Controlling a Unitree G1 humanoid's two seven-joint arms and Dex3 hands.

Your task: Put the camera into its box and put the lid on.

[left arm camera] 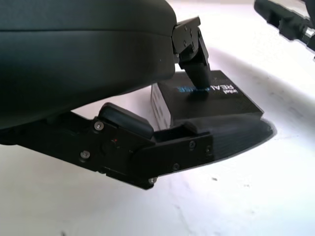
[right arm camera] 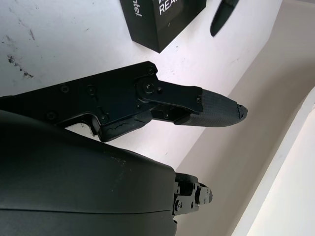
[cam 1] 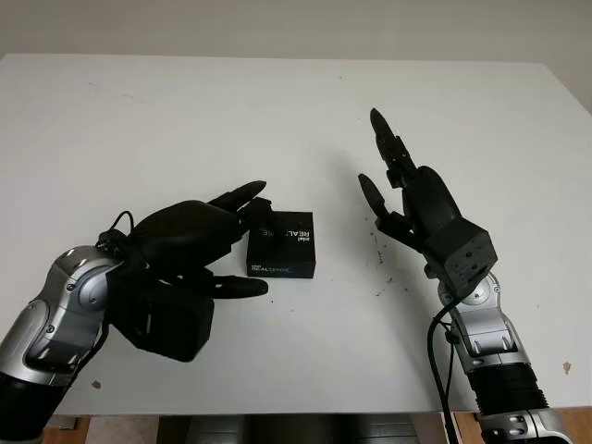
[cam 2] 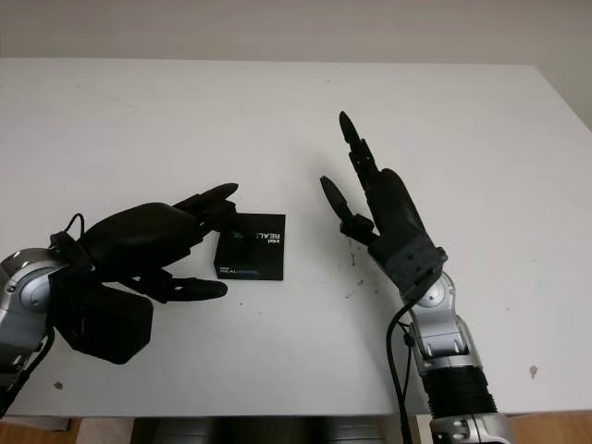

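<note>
A closed black box [cam 1: 282, 245] with white "intel REALSENSE" print on its lid lies flat in the middle of the white table [cam 1: 185, 120]. My left hand [cam 1: 244, 240] is at the box's left side and holds nothing. In the left wrist view one fingertip [left arm camera: 198, 74] touches the printed lid [left arm camera: 221, 98], while the thumb [left arm camera: 221, 140] reaches along the table in front of the box. My right hand [cam 1: 381, 162] is open and raised above the table, to the right of the box and apart from it. I see no camera outside the box.
The table's front edge [cam 1: 305, 409] runs just below both forearms, and its right edge [cam 1: 569, 111] slants away at the far right. Small dark specks [cam 1: 379, 259] mark the tabletop between the box and the right hand.
</note>
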